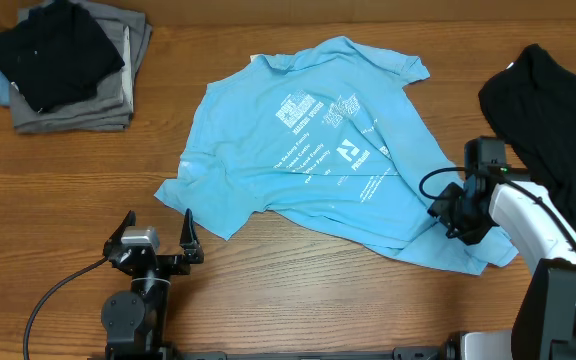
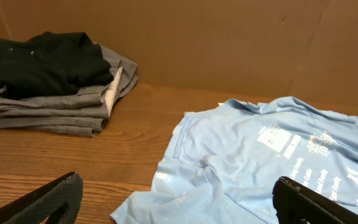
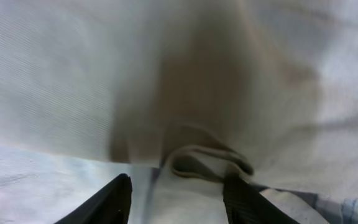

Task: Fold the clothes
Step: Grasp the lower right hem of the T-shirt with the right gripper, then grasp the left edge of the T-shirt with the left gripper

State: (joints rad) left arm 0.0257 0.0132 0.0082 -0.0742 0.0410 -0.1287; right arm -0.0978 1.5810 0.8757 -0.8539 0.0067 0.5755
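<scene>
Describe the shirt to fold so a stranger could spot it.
On the wooden table, look mid-table, between the folded grey-and-black stack and the black garment. The light blue T-shirt lies spread there. Only it shows large white chest lettering.

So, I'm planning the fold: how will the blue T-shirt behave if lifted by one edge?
Probably floppy: the T-shirt lies rumpled, so it should sag from wherever it's held. Likely light, since the cloth looks thin. It may bunch rather than slide, as the pucker at the right end effector suggests.
</scene>
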